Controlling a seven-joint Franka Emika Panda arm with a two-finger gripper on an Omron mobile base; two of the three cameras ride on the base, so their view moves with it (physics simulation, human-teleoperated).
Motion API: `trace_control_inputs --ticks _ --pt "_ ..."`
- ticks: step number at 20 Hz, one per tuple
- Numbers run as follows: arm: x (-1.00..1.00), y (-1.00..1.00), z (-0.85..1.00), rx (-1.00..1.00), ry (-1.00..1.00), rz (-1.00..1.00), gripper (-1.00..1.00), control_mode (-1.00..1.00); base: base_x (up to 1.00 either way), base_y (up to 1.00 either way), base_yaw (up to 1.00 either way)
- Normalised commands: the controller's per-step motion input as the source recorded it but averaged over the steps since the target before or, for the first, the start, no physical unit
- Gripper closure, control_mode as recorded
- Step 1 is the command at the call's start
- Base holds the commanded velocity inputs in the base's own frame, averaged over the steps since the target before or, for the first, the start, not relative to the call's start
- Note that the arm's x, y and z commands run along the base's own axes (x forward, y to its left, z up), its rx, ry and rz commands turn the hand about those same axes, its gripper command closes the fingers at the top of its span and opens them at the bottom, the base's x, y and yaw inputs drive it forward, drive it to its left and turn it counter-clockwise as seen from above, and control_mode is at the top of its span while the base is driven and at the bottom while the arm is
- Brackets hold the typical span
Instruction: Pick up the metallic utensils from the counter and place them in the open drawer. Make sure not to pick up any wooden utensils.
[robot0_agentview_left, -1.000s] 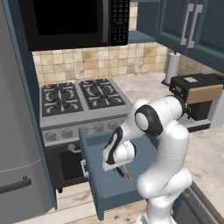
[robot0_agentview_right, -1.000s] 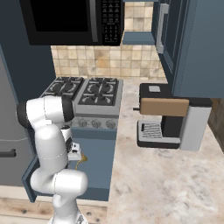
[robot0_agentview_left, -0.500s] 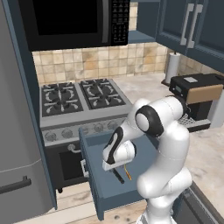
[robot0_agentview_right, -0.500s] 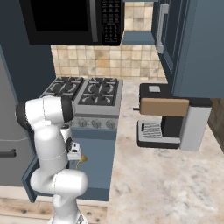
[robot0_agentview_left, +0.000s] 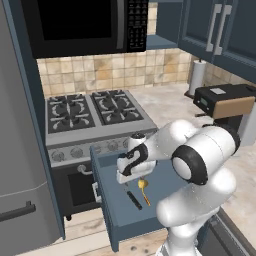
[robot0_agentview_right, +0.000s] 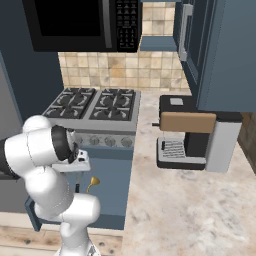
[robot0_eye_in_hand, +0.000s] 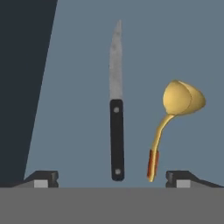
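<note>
The open drawer (robot0_agentview_left: 117, 212) (robot0_agentview_right: 109, 175) (robot0_eye_in_hand: 175, 48) stands pulled out below the stove. On its floor lie two metallic utensils side by side. One is a black-handled knife with a grey blade (robot0_eye_in_hand: 116, 127) (robot0_agentview_left: 134, 200). The other is a shiny golden spoon (robot0_eye_in_hand: 177, 103) (robot0_agentview_left: 144, 189) (robot0_agentview_right: 92, 183). My gripper (robot0_eye_in_hand: 111, 179) (robot0_agentview_left: 128, 181) hovers just above them, open, with nothing between its fingers; the knife lies midway between the tips. The wooden utensils are out of view.
A gas stove (robot0_agentview_left: 92, 112) (robot0_agentview_right: 95, 105) sits behind the drawer, with a microwave (robot0_agentview_left: 85, 25) above it. On the beige counter (robot0_agentview_right: 190, 200) to the right stands a coffee machine (robot0_agentview_right: 192, 132) (robot0_agentview_left: 225, 102). A paper towel roll (robot0_agentview_left: 198, 77) stands at the back.
My jaws have gone from shut to wide open. The black-handled knife has left them and now lies on the drawer floor beside the golden spoon.
</note>
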Motion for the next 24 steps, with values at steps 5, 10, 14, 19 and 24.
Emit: trace_control_inputs --ticks 5,10,14,19,24 --pt "0.07 0.01 1.00 -0.06 0.02 0.00 -1.00 -1.00 0.00 0.00 0.00" --pt "0.03 0.00 1.00 -0.06 0.04 0.00 -1.00 -1.00 0.00 0.00 0.00" --pt "-0.04 -0.10 1.00 -0.01 0.03 0.00 -1.00 -1.00 0.00 0.00 0.00" --pt "-0.35 -0.19 0.90 0.00 -0.03 0.00 -1.00 -1.00 0.00 0.00 0.00" --pt "-0.66 -0.20 0.85 0.01 -0.02 0.00 -1.00 -1.00 0.00 0.00 0.00"
